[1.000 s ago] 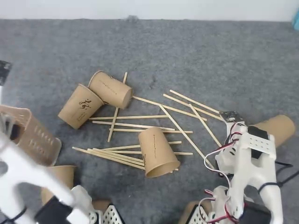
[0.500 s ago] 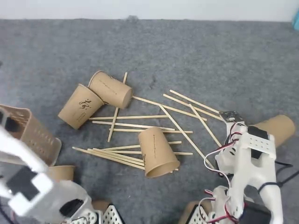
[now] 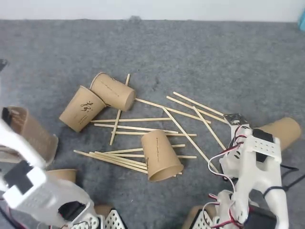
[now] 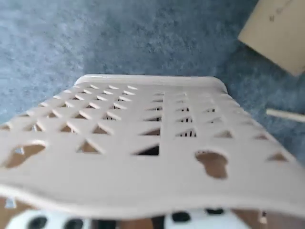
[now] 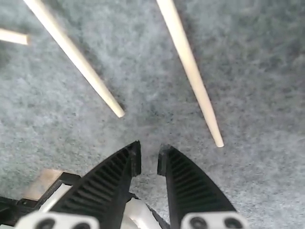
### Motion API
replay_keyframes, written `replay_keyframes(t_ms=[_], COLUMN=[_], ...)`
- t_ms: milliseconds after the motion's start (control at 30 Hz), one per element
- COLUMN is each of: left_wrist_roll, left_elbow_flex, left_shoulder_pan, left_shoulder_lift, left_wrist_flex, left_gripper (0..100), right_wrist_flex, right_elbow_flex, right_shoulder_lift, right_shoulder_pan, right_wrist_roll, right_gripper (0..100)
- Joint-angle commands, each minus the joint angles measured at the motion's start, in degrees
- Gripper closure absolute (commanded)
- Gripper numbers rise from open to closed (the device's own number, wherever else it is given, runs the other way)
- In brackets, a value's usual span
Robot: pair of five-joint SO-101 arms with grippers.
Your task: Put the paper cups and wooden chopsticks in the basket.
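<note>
I'm seeing right gripper (image 5: 147,155) down on carpet (image 3: 190,57), fingers nearly touching, gripping nothing. Basket (image 3: 28,136) is leaning far left, close before left gripper (image 4: 128,222); can't tell its grip. Cups (image 3: 161,155) and chopsticks (image 3: 143,129) are lying mid-carpet.

The whole surface is covered in a fuzzy grey carpet (image 3: 214,57), kinda felt-like, running edge to edge. Past its far edge there's a plain white strip (image 3: 152,9), looks like a wall. There's also a tiny bit of some teal thing (image 3: 302,19) poking in at the far right corner, can't tell what it is.
</note>
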Motion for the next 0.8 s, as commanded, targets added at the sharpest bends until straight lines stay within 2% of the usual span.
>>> replay_keyframes(t_ms=[0,367,767], left_wrist_roll=[4.4,15.6,17.9], left_elbow_flex=[-5.9,-18.2,-16.2], left_shoulder_pan=[1.1,2.4,4.5], left_shoulder_lift=[-6.5,-6.8,-6.7], left_wrist_flex=[0.4,0.7,-1.3], left_gripper=[99,99,99], right_wrist_flex=[0.0,0.0,0.1], right_elbow_flex=[-0.1,-0.1,0.0], right_shoulder_lift=[-1.8,-1.8,-1.8], right_shoulder_pan=[0.7,0.7,0.7], right_wrist_roll=[0.9,1.0,1.1], right_gripper=[92.9,92.9,92.9])
